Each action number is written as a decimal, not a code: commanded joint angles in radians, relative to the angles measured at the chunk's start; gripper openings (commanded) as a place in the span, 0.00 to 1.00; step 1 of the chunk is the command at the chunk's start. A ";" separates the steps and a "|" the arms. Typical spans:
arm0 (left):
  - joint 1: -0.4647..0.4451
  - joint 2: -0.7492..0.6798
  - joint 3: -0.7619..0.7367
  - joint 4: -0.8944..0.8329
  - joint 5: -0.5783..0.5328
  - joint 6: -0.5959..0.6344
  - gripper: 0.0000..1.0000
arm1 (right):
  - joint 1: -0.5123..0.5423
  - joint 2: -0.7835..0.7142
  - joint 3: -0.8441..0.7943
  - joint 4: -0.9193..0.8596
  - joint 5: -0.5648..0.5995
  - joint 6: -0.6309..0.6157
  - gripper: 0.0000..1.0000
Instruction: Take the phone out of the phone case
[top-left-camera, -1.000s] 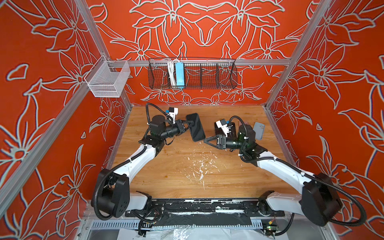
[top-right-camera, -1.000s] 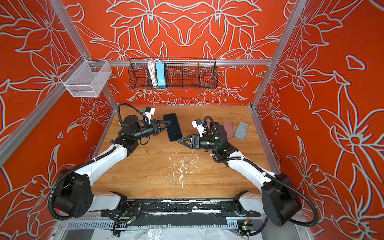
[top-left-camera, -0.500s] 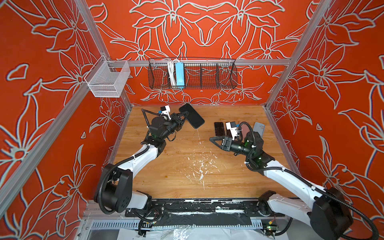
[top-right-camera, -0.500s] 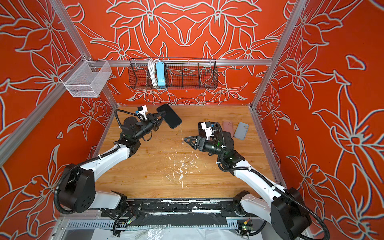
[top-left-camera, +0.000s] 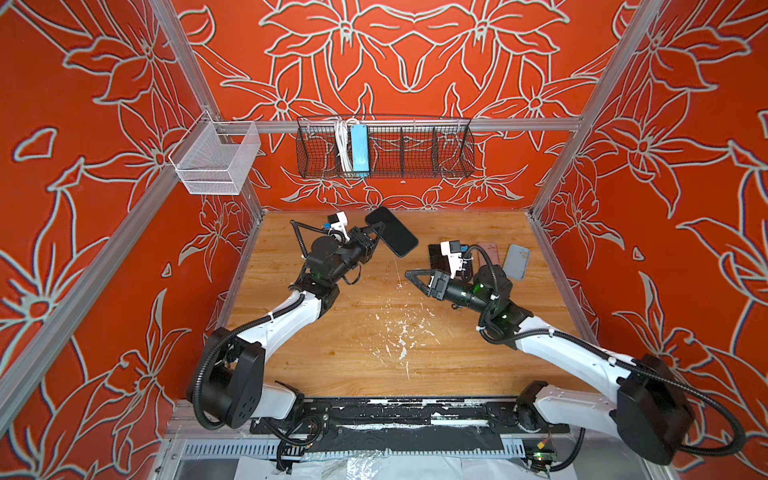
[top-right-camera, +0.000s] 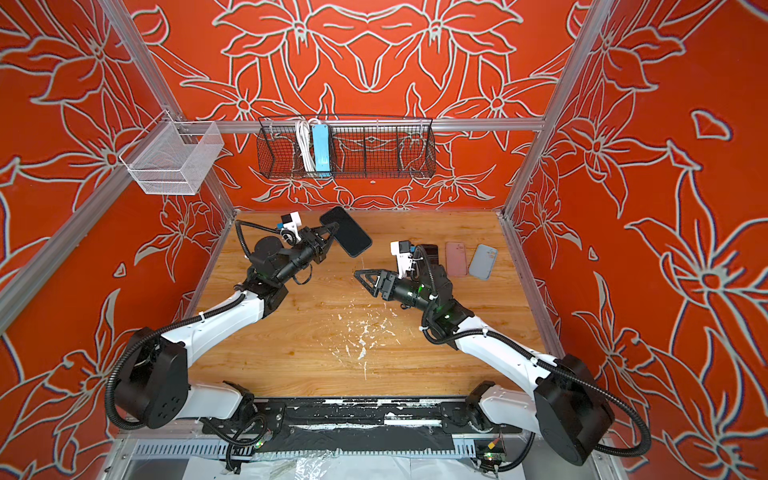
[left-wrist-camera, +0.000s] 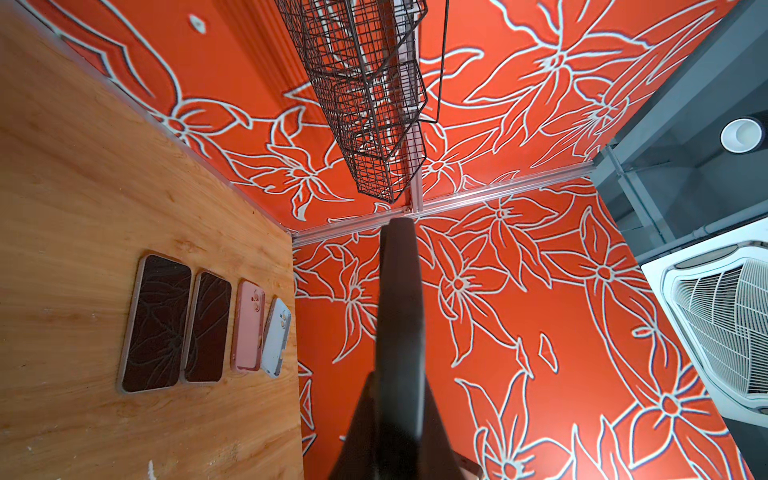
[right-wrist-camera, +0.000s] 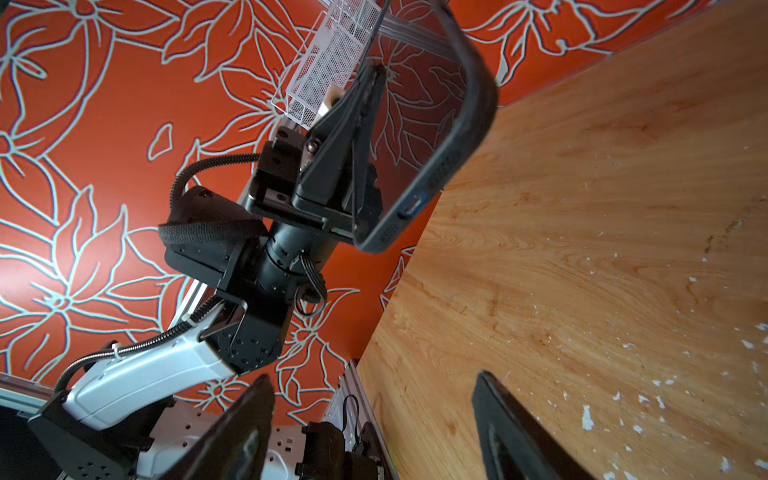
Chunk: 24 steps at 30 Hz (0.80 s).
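phone (top-left-camera: 395, 233) aloft (left gripper (top-left-camera: 379, 227) pinching), long axis diagonal

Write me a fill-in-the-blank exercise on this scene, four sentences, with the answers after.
1. The left gripper is shut on a ___.
2. The right gripper is open and holds ___.
3. The case lying next to the light blue case on the table is ___.
4. The wire basket holding the blue power strip is coloured ___.

Missing words: phone; nothing; pink; black.
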 joint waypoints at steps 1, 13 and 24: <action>-0.010 -0.058 -0.011 0.093 -0.043 -0.007 0.00 | 0.031 0.016 0.045 0.101 0.079 -0.009 0.76; -0.036 -0.114 -0.060 0.088 -0.081 -0.001 0.00 | 0.061 0.130 0.091 0.213 0.151 0.032 0.73; -0.042 -0.100 -0.066 0.100 -0.086 -0.009 0.00 | 0.086 0.183 0.129 0.246 0.192 0.034 0.62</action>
